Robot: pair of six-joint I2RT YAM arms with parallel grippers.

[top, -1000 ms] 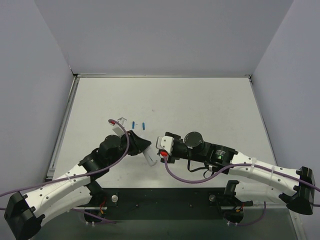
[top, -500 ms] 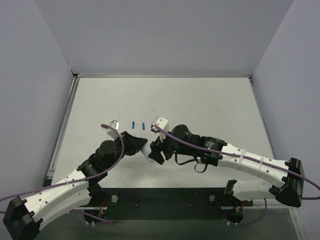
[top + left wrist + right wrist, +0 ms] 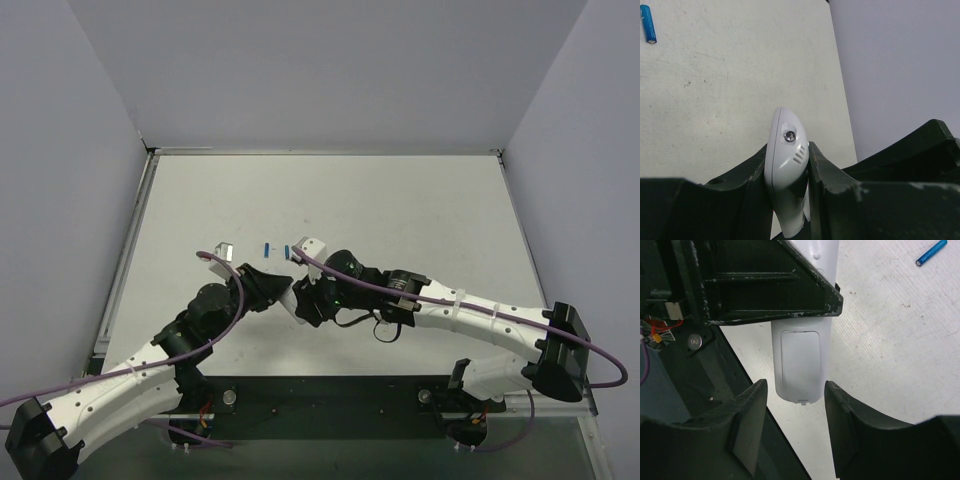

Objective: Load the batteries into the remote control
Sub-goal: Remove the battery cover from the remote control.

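Note:
My left gripper (image 3: 280,290) is shut on the white remote control (image 3: 293,303) and holds it on edge above the table; the left wrist view shows it pinched between the two fingers (image 3: 788,165). In the right wrist view the remote's plain back with its closed battery cover (image 3: 800,365) faces the camera. My right gripper (image 3: 308,302) is open, with its jaws on either side of the remote's free end (image 3: 796,390) and not touching it. Two blue batteries (image 3: 267,249) (image 3: 288,248) lie side by side on the table behind the grippers. One of them shows in each wrist view (image 3: 648,30) (image 3: 931,252).
The white table (image 3: 400,210) is walled in by grey panels at the back and on both sides. A black mounting strip (image 3: 330,400) with the arm bases runs along the near edge. Purple cables hang from both wrists.
My right arm has swung left and turned its wrist, bringing its open jaws around the remote's free end. My left gripper has kept hold of the remote and shifted slightly.

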